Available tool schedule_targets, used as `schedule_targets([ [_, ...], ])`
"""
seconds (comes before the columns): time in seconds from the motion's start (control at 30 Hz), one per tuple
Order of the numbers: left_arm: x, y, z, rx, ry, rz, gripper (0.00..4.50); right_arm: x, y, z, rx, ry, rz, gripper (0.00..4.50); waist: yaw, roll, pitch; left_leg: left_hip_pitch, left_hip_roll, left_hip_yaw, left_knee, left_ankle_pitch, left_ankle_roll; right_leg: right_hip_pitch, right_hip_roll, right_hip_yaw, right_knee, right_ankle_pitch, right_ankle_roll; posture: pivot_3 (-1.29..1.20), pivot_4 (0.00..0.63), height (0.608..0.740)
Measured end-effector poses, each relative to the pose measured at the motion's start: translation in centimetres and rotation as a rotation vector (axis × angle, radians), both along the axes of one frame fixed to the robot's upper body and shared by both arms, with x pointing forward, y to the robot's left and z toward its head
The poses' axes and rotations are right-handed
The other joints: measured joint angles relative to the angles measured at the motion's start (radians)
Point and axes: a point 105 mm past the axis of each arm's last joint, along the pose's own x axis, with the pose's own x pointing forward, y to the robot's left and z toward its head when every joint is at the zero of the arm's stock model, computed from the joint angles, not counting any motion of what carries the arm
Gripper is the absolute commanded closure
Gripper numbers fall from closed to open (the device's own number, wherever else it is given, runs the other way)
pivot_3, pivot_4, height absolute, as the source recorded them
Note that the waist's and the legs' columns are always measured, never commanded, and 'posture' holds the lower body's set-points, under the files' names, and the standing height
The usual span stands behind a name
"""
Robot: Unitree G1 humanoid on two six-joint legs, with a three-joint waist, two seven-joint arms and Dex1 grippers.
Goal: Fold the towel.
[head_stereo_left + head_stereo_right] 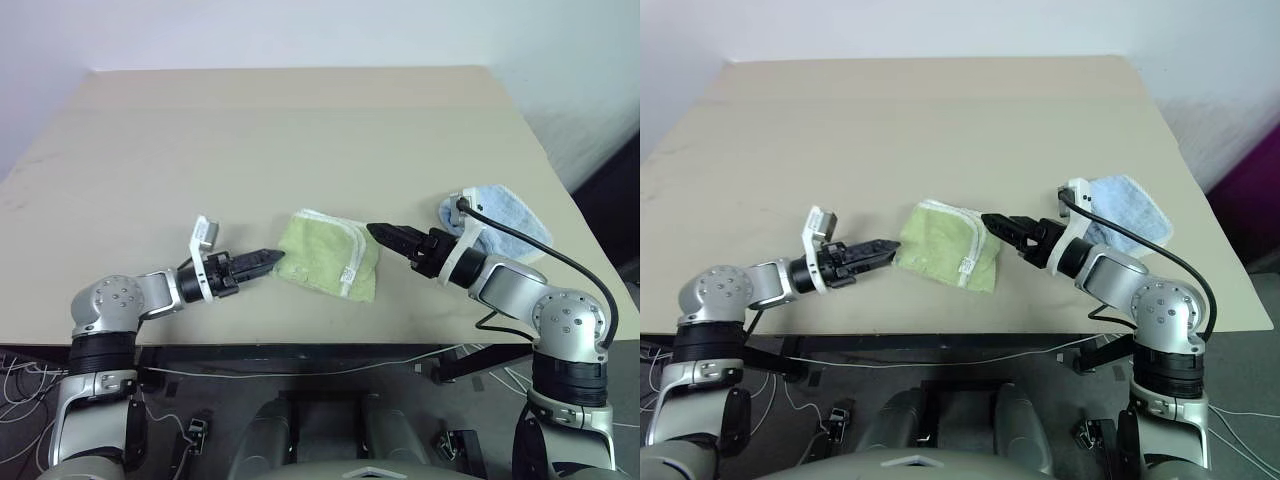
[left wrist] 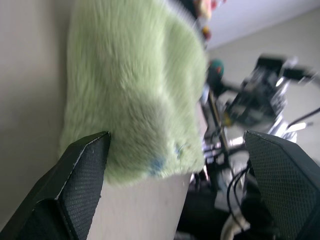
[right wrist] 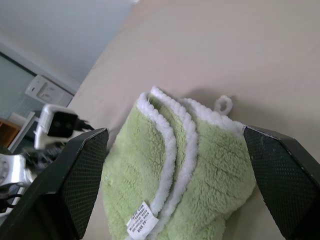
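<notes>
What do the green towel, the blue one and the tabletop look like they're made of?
The green towel: soft terry or fleece-like cloth, with fuzzy pile and white stitched edging. The blue towel: likely similar terry, with a nubby surface. The table: smooth, matte beige, probably laminate or painted board; which one is unclear.

The table (image 1: 300,130) is a plain pale beige, unpatterned. On it, the towel (image 1: 325,255) is light green terry with white stitched edging running in doubled bands across its folds, a small white loop, and a white label printed with dark text. A faint bluish mark shows on its nap in the left wrist view. To the right of the towel lies a light blue terry cloth (image 1: 505,215). Both grippers' fingers (image 2: 82,175) are black, with a fine cross-hatched texture on the pads.
</notes>
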Motion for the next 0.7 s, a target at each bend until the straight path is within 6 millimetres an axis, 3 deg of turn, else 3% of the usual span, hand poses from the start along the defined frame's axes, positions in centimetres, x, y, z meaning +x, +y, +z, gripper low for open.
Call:
schedule_targets([
  [0.1,0.7,1.7,1.3,0.016,-0.052,0.066,0.02,-0.1,0.1,0.1,0.000,-0.004,0.000,0.00,0.001,0.000,0.000,0.000,0.000,0.000,0.000,0.000,0.000,0.000,0.000,0.000,0.000,0.000,0.000,0.00,0.150,0.740],
  [0.2,1.1,2.0,0.1,0.085,-0.033,0.093,0.02,-0.1,0.2,0.1,0.003,-0.003,0.000,0.00,0.003,0.000,0.000,0.000,0.000,0.000,0.000,0.000,0.000,0.000,0.000,0.000,0.000,0.000,0.000,0.00,0.150,0.740],
  [0.4,1.6,-0.3,-2.3,0.187,0.018,0.012,0.02,-0.1,0.4,0.0,0.009,0.000,0.003,0.00,0.019,0.000,0.000,0.000,0.000,0.000,0.000,0.000,0.000,0.000,0.000,0.000,0.000,0.000,0.000,0.00,0.150,0.740],
  [0.7,2.2,-3.0,-2.6,0.205,-0.011,-0.087,0.02,-0.3,0.5,-0.6,0.022,0.017,-0.007,0.00,0.045,0.000,0.000,0.000,-0.002,-0.001,0.003,0.000,0.000,0.003,-0.001,-0.001,0.000,0.000,0.000,0.00,0.150,0.740],
])
